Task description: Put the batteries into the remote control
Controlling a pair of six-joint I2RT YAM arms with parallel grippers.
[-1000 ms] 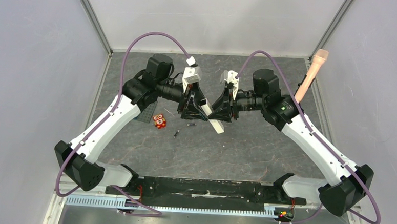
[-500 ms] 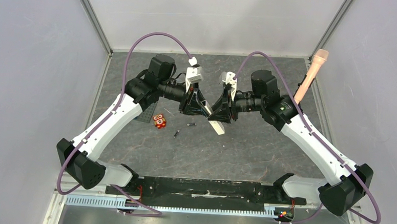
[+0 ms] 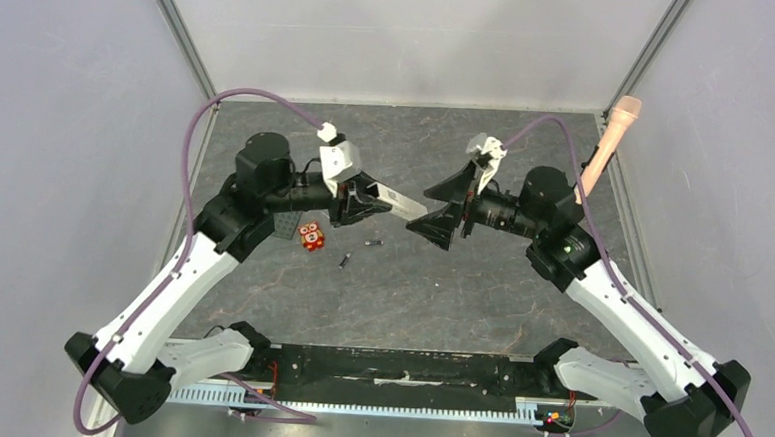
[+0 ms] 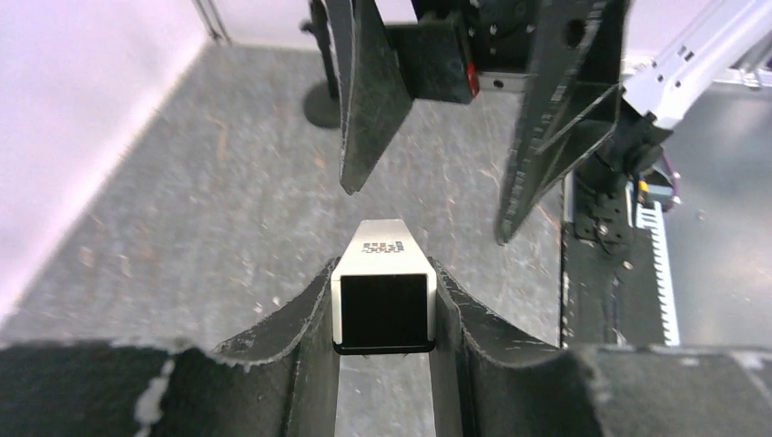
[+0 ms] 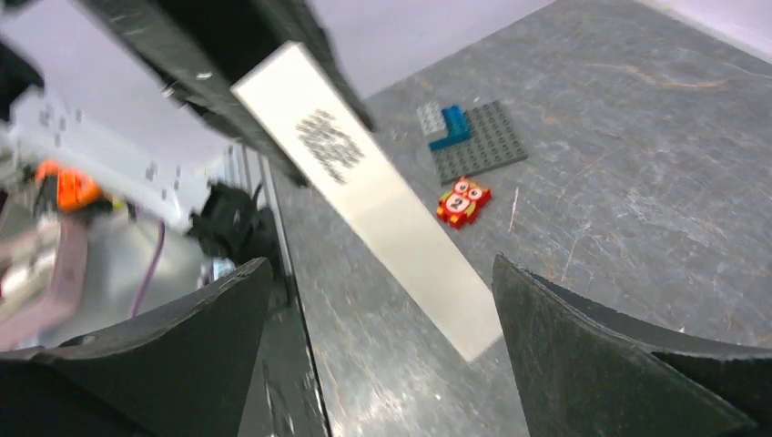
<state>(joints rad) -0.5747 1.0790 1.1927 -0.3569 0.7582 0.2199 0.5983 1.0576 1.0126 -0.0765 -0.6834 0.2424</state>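
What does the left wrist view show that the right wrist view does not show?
Only the left wrist view: the dark end face of the remote. Only the right wrist view: the red owl toy and the grey studded plate with a blue brick. Both: the white remote held in the left fingers, the open right fingers, the grey table.

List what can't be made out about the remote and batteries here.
- Remote battery bay: left wrist view shows only its end; the left hand covers its sides.
- Batteries: top view, too small to tell their ends apart.
- Remote's gripped end: right wrist view, blurred, behind the left hand.
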